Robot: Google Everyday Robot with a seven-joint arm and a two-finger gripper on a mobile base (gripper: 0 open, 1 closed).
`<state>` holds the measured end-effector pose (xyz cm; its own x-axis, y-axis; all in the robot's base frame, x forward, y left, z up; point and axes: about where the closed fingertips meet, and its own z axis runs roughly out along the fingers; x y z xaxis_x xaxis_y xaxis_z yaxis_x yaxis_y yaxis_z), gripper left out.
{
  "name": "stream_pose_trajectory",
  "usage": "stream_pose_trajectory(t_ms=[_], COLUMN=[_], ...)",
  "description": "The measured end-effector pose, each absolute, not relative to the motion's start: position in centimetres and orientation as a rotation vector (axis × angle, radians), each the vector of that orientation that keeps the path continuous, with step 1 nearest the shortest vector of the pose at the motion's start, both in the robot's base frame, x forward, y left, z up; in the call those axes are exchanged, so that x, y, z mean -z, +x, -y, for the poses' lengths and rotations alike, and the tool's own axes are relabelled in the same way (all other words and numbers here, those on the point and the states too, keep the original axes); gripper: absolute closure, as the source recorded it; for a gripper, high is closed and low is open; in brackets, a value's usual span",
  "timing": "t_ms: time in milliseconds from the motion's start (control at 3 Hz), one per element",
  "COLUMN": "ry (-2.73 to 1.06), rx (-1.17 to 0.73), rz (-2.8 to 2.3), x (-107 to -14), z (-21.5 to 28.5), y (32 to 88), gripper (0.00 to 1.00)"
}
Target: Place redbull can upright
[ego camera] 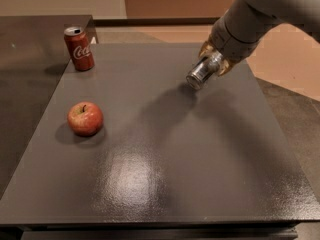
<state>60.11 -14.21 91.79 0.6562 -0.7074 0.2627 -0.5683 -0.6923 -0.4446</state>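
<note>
- Hanging over the far right part of the tabletop [165, 174], the redbull can [201, 72] is seen clamped in the tool [214, 61], whose amber fingers [225, 67] are closed on the can's body from either side.
- The can is held tilted, neither flat nor upright. Its shiny round end is turned down and toward the camera, while the other end is hidden in the tool and behind the grey wrist.
- A soft shadow is cast on the tabletop just below and to the left of the can, and a gap can be made out between the two. The can is therefore judged to be clear of the surface.
- The side grip is judged to serve the turn ahead: held near its upper end, the can may be swung until its long axis stands vertical, then lowered onto one end.
- A flat landing spot is offered by the tabletop directly beneath.
- A Coke can [79, 49] is stood upright at the far left corner and an apple [85, 119] is rested at mid left. Both are well apart from the tool and are not expected to be disturbed.
- The task is judged unfinished, as the can is not yet upright or released. A release made while it leans could let it topple and roll.
</note>
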Motion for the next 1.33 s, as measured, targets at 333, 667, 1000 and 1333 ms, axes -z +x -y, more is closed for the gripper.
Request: stream_pose_trajectory(t_ms=[333,667,1000,1333], ry=[-2.48,-2.418,-2.332,-2.287], rx=[0.739,0.875,1.022,1.135], rz=[-0.874,-0.729,-0.583,-0.445], x=[-92.9,-94.0,-95.8,-96.8], z=[12.4,10.6,8.6,7.0], y=[59.7,59.7,60.5,60.7], gripper=[1.0,1.0,1.0,1.0])
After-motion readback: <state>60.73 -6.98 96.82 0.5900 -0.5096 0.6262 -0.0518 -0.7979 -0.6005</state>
